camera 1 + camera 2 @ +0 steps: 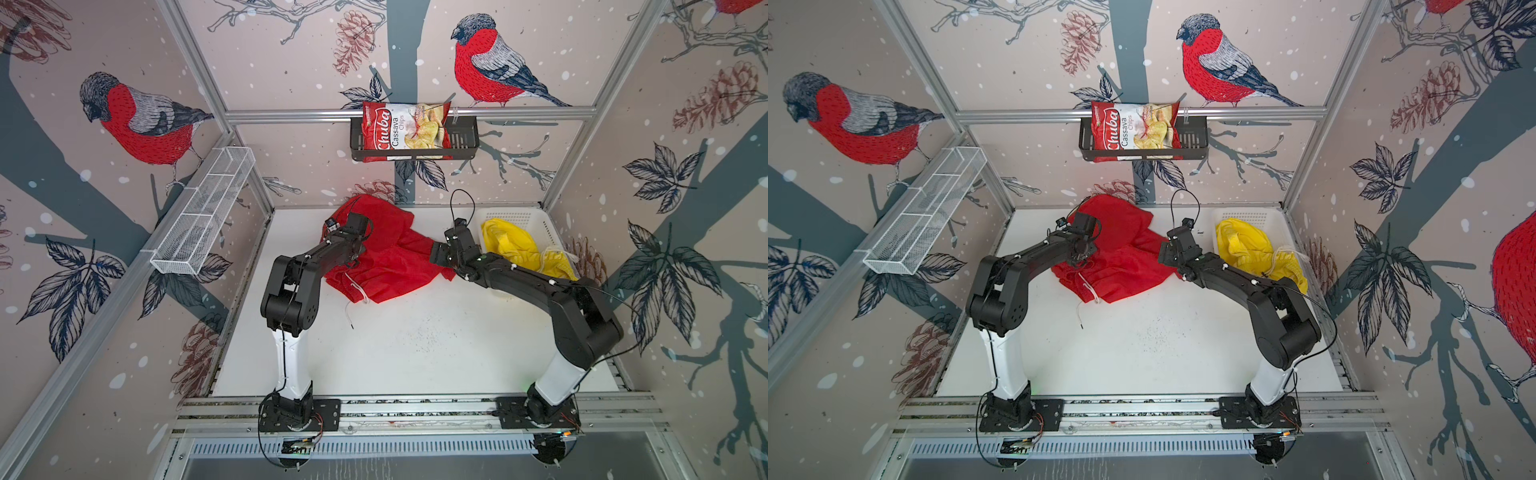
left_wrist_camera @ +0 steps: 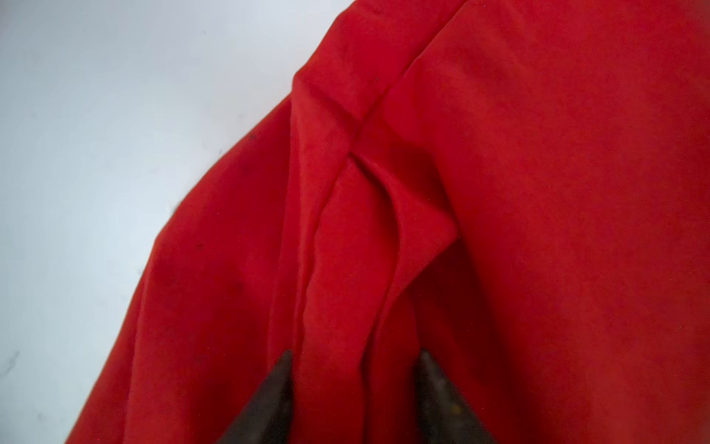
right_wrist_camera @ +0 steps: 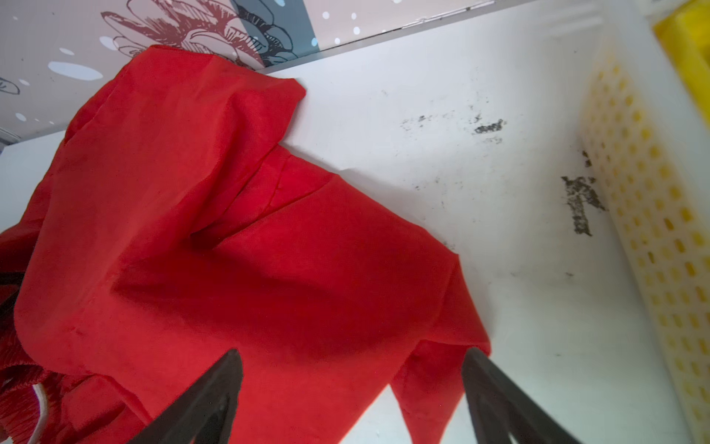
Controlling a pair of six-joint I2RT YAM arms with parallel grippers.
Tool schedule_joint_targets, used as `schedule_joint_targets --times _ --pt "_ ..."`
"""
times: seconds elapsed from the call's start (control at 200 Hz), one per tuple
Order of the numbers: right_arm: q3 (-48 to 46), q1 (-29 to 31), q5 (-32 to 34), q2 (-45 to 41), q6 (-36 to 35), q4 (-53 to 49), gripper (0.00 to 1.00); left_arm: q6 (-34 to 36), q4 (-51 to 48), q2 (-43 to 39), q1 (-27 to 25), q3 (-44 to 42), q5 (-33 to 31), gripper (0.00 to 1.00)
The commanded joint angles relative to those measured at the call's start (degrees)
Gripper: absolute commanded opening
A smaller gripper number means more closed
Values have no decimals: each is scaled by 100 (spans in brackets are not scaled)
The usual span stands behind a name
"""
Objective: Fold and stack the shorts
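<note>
The red shorts [image 1: 386, 262] [image 1: 1121, 266] lie crumpled on the white table at the back middle, their white drawstring [image 1: 360, 291] trailing toward the front. My left gripper [image 2: 355, 355] points down onto their left part, its jaws narrowed but still apart, with raised folds of red fabric [image 2: 345, 269] between the fingertips. My right gripper [image 3: 351, 353] [image 1: 437, 253] stands wide open over the right leg's edge [image 3: 442, 346], one finger over the cloth and the other at its hem. The yellow shorts [image 1: 513, 245] [image 1: 1246, 245] lie bunched in the white basket.
The white perforated basket [image 1: 519, 215] [image 3: 653, 230] stands at the back right, close to my right arm. On the back wall a black wire rack [image 1: 465, 141] holds a red chips bag [image 1: 405, 131]. A white mesh shelf [image 1: 203, 212] hangs on the left wall.
</note>
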Motion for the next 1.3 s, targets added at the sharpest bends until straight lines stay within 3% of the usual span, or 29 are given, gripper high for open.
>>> schedule_joint_targets --times 0.0,0.05,0.165,0.235,0.285,0.395,0.6,0.845,0.946,1.096,1.211,1.296 --pt "-174 -145 -330 -167 -35 304 84 397 -423 111 -33 346 -332 0" --pt "-245 -220 -415 -241 -26 325 76 331 -696 58 -77 532 -549 0" --pt "-403 -350 -685 -442 -7 405 41 1171 -599 -392 -303 769 -726 0" --pt "-450 -376 -832 -547 -71 467 25 1919 -362 -777 -506 885 -453 0" --pt "-423 -372 -978 -583 -146 443 19 2382 -220 -1083 -632 965 38 0" --pt "-440 -311 -1415 -591 -245 653 19 3071 -21 -1774 -756 1137 1628 0" --pt "-367 327 -1544 -61 233 1107 22 3352 1154 -3403 -764 577 3260 0" --pt "165 2241 -2005 1088 696 1927 25 3662 1321 -4137 -764 799 4593 0" --pt "291 2773 -2302 1291 692 2367 22 3824 1215 -4228 -764 758 4629 0" --pt "-712 2720 -2457 298 645 3201 25 4133 1195 -4326 -682 328 4393 0" --pt "-1601 2392 -2401 -1153 265 2983 33 4384 1245 -4432 -611 -127 4477 0" --pt "-2101 2143 -1802 -2329 -124 2429 42 4629 1154 -4525 -552 -365 4769 0"
